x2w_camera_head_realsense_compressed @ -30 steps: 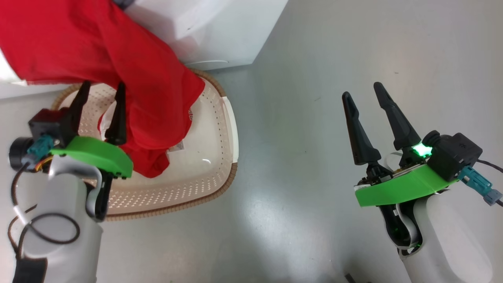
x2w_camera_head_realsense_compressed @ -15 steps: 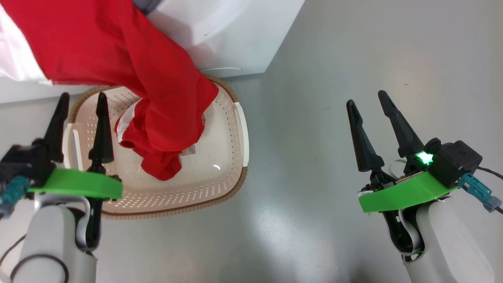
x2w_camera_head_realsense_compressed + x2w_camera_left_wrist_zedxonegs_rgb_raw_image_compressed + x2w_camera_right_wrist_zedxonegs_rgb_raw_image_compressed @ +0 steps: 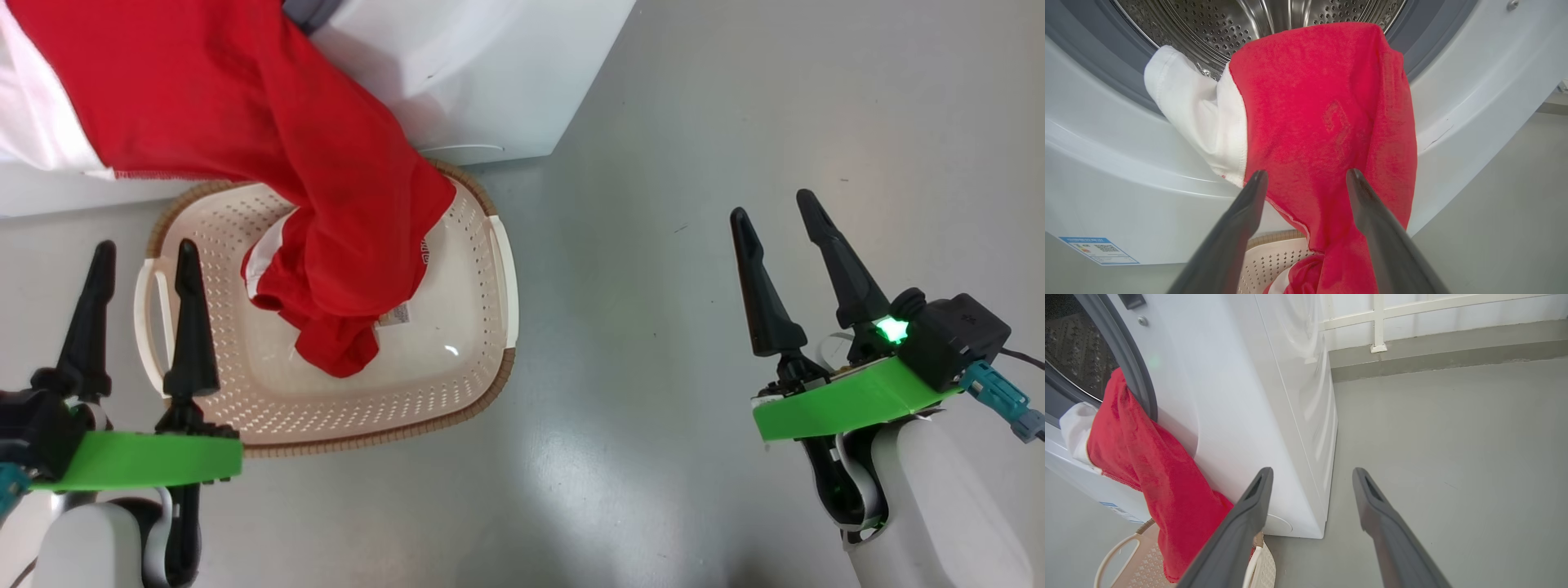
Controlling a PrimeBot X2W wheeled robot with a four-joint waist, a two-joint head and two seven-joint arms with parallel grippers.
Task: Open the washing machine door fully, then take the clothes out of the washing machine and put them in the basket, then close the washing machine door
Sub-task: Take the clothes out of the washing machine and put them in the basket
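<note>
I see fuzzy red cloth clothes [image 3: 1327,122] over a shiny steel drum [image 3: 1216,24]. The basket [image 3: 424,385] looks matt plastic.

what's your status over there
Left gripper, right gripper open, empty. Clothes hang from drum into basket, not fully out. Nothing in the way.

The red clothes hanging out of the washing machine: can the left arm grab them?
Probably yes. The left gripper is open and points straight at the clothes, which drape from the washing machine into the basket, with nothing between.
</note>
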